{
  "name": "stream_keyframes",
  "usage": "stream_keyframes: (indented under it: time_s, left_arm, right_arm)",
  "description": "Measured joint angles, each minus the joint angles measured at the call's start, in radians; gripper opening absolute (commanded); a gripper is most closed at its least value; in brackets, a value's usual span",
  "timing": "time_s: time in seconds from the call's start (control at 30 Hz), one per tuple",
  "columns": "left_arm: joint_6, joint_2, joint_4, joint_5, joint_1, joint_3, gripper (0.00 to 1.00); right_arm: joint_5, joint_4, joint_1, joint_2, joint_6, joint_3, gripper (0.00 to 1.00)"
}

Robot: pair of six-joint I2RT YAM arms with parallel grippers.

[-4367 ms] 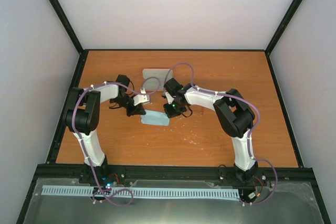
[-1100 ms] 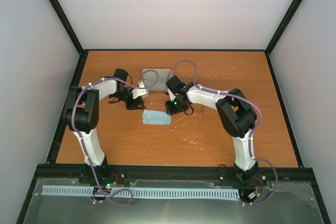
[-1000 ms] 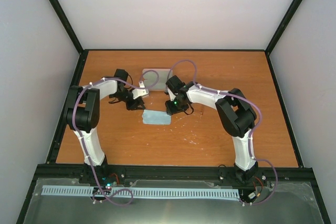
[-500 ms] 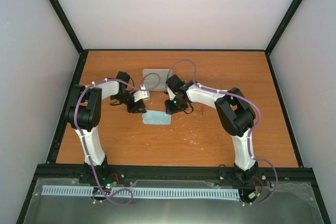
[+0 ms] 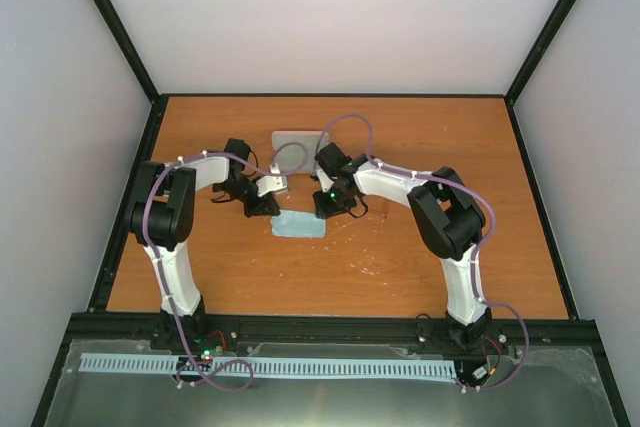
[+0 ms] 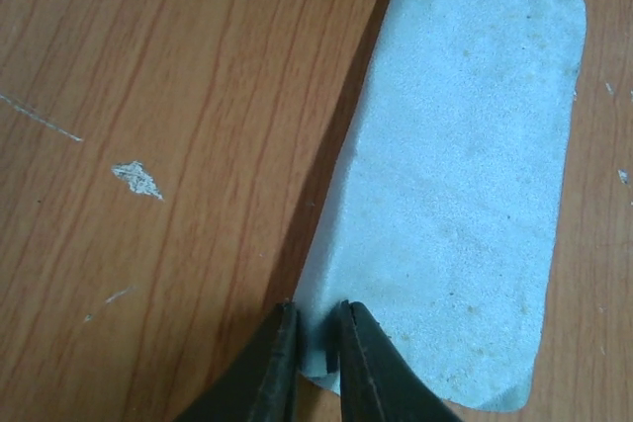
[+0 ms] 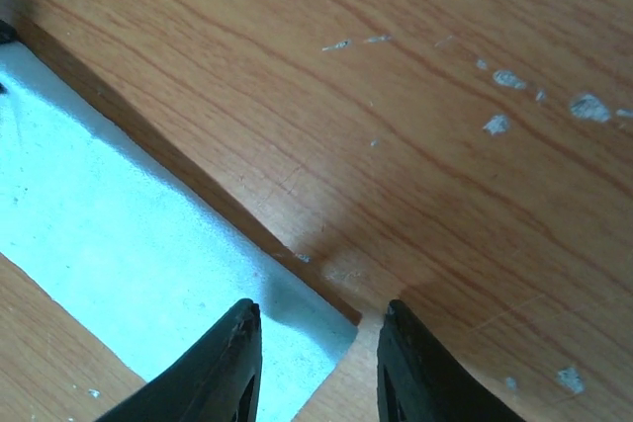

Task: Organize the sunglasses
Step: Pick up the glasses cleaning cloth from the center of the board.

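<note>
**Spotter:** What do you hold at the cloth?

**Me:** Perhaps nothing firmly. My left gripper [image 6: 316,358] is at the far-left corner of the light blue cloth [image 6: 465,165]. Its fingers are nearly together with only a sliver of hem between them, and I cannot tell whether they bite. My right gripper [image 7: 318,363] straddles the far-right corner with its fingers well apart, gripping nothing.

**Spotter:** What could go wrong?

**Me:** The left side has very little fabric, so I judge that any pull could slide the hem out. On the right, the corner lies low between the fingers. If they come in too high they will meet above it, and if too low they will scrape the wooden surface [image 5: 400,267] and push the corner away. If only one side catches, the cloth would swing from that corner and bunch up.

**Spotter:** And the sunglasses?

**Me:** I cannot find them in any view. Their amber frame would be hard to tell from the wood. That is my chief worry, because a dragged cloth or a low finger could sweep them along or press on them unseen.

**Spotter:** Anything beyond the cloth?

**Me:** The pale oblong case [image 5: 300,144] lies beyond its far edge, close behind my wrists. A backward lift could knock it.
</note>
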State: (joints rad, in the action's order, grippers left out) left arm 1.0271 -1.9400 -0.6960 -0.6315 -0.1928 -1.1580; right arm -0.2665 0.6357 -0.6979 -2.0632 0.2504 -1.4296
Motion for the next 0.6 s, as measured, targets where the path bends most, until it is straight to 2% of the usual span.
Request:
stream_keyframes:
  time_s: [0.23,0.33,0.47,0.6]
  left_arm:
    - [0.000,-0.002,0.010,0.000,0.000,0.003,0.01]
    - [-0.002,-0.002,0.012,0.000,-0.001,0.004,0.01]
    - [-0.003,-0.002,0.015,-0.001,-0.001,0.005,0.01]
    - [-0.005,-0.002,0.019,-0.002,-0.001,0.006,0.01]
  right_arm:
    - [-0.023,-0.007,-0.008,-0.007,0.000,0.000,0.23]
    - [-0.032,-0.008,-0.010,-0.010,0.000,0.000,0.18]
    - [-0.038,-0.012,-0.011,-0.014,-0.002,0.000,0.03]
    - [-0.039,-0.011,-0.012,-0.018,0.000,0.000,0.03]
